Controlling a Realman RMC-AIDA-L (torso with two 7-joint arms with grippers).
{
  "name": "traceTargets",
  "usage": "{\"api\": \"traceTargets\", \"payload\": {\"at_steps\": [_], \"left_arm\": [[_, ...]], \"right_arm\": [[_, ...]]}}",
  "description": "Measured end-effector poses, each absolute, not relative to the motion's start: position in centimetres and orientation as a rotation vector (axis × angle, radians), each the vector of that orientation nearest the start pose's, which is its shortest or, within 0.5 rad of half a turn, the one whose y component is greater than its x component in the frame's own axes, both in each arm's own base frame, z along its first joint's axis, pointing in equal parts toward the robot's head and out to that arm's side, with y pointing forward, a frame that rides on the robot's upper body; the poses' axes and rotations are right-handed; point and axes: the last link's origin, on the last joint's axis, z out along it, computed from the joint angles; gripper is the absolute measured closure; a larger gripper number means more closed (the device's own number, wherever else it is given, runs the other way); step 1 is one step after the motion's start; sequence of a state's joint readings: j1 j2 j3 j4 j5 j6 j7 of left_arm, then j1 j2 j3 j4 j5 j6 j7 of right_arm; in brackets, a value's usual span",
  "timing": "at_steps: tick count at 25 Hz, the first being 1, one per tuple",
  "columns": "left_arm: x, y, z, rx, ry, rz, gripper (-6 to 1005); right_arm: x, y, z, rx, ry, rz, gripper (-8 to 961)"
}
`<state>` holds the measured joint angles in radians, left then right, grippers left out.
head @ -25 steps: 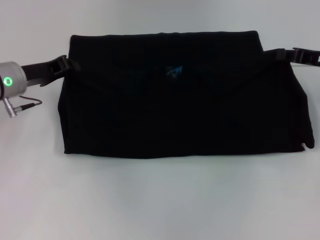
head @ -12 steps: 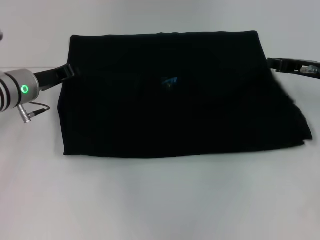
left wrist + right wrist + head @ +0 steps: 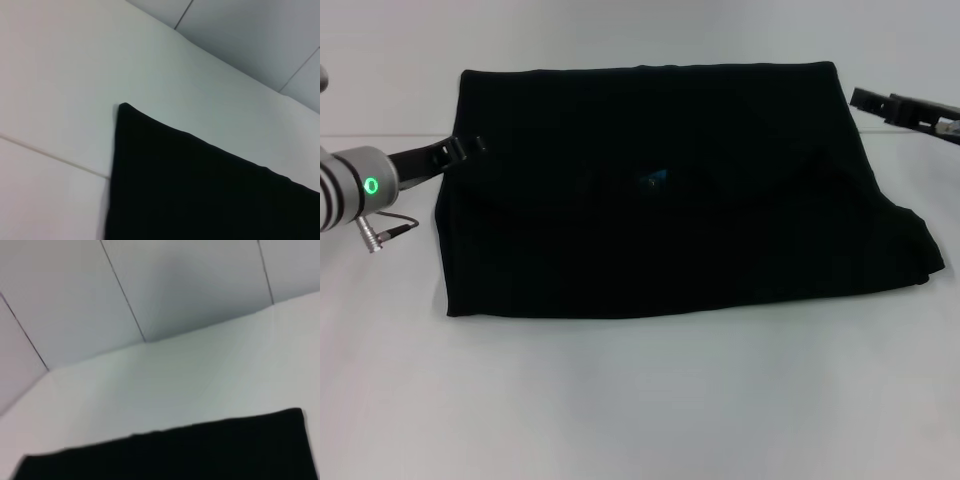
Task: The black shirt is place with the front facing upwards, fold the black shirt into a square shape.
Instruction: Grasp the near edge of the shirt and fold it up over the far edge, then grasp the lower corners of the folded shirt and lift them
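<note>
From the head camera, the black shirt (image 3: pixel 670 190) lies flat across the middle of the white surface (image 3: pixel 640 400), already doubled into a wide band, its small blue neck label showing near the centre (the chest lettering is not visible). The left gripper (image 3: pixel 465 147) sits at the shirt's 9 o'clock edge, hovering above the cloth; whether its jaws are parted I cannot tell. The right gripper (image 3: pixel 872 99) hangs off the 2 o'clock corner, apart from the cloth and apparently holding nothing, though its jaw opening cannot be read either. The left wrist camera shows only 1 pointed corner of the black shirt (image 3: pixel 200 190) lying flat on the surface. The right wrist camera shows the shirt's long straight edge (image 3: pixel 175 452) against the surface, with wall panels beyond. The cloth looks light, soft and limp: it should sag and crease wherever it is unsupported, so the best holds are likely the doubled corners at each short end, pinched through all layers and lifted together.
</note>
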<state>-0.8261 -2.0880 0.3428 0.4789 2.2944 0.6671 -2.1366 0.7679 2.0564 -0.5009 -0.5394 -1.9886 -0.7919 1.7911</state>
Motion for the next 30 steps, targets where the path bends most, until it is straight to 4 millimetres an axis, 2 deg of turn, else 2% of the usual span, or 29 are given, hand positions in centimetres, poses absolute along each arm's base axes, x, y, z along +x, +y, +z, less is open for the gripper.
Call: {"api": "traceTargets", "payload": {"at_steps": [2,6,9,12,18,19,21,30], "left_arm": [[-29.1,45.0,2.5,-1.714,-1.522,-0.621,584],[-29.6,43.5,4.2,-1.818,-1.631,-0.668,507],[-30.6,41.4,5.5,-1.893,-1.734,-0.688,462],[-32.5,38.8,6.4,-1.909,-1.823,-0.671,444],[-33.9,37.0,5.8,-1.902,-1.874,-0.619,407],[-34.0,36.9,5.6,-1.899,-1.876,-0.617,401],[-34.0,36.8,5.1,-1.902,-1.878,-0.613,183],[-33.4,37.3,3.3,-1.937,-1.855,-0.527,164]], "right_arm": [[27.2,45.0,4.9,-1.916,1.141,0.728,449],[27.2,42.5,5.7,-2.056,1.080,0.852,247],[27.4,39.9,5.4,-2.206,0.982,0.875,184],[27.9,37.2,4.6,-2.336,0.876,0.881,184],[29.1,33.6,3.0,-2.434,0.813,0.886,183],[29.3,33.3,2.8,-2.439,0.816,0.881,183],[29.5,32.8,2.2,-2.455,0.828,0.863,183],[29.4,32.5,1.3,-2.482,0.841,0.847,187]]}}
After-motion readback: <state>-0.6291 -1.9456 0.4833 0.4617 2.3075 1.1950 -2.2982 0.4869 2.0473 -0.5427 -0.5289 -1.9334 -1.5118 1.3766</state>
